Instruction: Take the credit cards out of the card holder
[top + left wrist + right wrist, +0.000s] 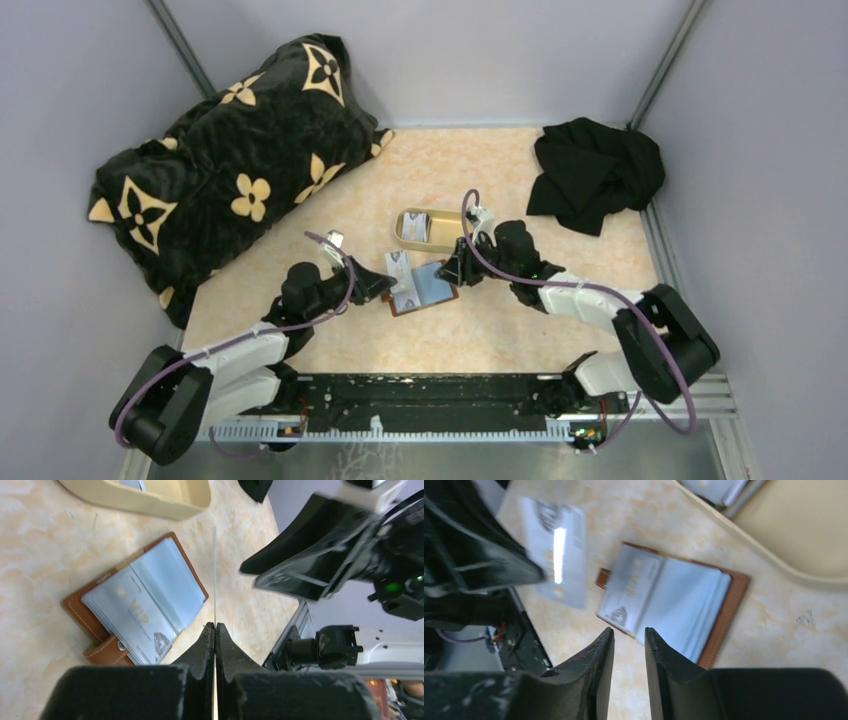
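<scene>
The left gripper [215,626] is pinched shut on a white card [556,550], holding it face up above the left side of the wallet [140,600]. The wallet lies open, pale inside up, in the middle of the table, with a second card [132,617] marked VIP in its left pocket. The right gripper [629,632] hovers over the wallet's right side, fingers a narrow gap apart with nothing between them, and just beyond sits a tan tray [165,502] with loose cards [719,489] in it.
</scene>
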`<state>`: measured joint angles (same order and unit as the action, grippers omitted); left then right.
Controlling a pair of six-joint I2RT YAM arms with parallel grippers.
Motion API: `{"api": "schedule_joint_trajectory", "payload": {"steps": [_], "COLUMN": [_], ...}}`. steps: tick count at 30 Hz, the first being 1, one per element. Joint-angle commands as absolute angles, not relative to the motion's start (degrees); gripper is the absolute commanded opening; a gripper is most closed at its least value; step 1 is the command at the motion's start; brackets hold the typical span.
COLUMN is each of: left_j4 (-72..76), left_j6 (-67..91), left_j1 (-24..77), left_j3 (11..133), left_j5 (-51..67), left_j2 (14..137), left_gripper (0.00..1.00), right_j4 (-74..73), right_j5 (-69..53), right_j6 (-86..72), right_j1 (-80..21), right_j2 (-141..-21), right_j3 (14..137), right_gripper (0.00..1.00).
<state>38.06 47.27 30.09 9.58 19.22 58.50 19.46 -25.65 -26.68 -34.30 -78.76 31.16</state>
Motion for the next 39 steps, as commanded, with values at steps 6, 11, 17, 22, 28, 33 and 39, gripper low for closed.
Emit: {"api": "schedule_joint_trajectory", "payload": {"steps": [6,11,17,22,28,33,39], "left_j4": [57.28,62.08,63.81,69.16,67.91,64.22,56.03], "left_j6": [54.87,56.50,57.31,59.93,59.35,58.48,55.44], "left_j1": [29.83,29.82,29.82,29.94,29.92,29.89,29.90], "left_j3": [8.42,9.36,11.33,11.30,11.76,11.68,10.19], "left_j5": [30.92,33.47,35.74,36.52,36.16,33.42,26.41], "left_j2": [66.58,67.78,70.34,72.43,72.23,71.91,66.64], "left_gripper": [0.00,0.00,0.00,0.00,0.00,0.11,0.61], "right_j4": [24.80,31.08,34.77,37.20,38.80,40.24,40.98], "right_j5": [-33.27,-37.04,-40.32,-41.67,-42.55,-42.42,-39.79], "right_j6": [-26.28,-29.75,-30.73,-31.79,-32.53,-33.64,-35.36], "right_j1": [-34.01,-34.02,-34.01,-34.02,-34.01,-34.02,-31.96], "right_j2": [-74.27,-75.52,-76.68,-78.17,-78.41,-77.80,-79.11], "right_j3": [35.26,33.89,33.11,32.26,31.87,31.92,33.49], "right_gripper": [0.39,0.36,0.30,0.30,0.10,0.00,0.00]}}
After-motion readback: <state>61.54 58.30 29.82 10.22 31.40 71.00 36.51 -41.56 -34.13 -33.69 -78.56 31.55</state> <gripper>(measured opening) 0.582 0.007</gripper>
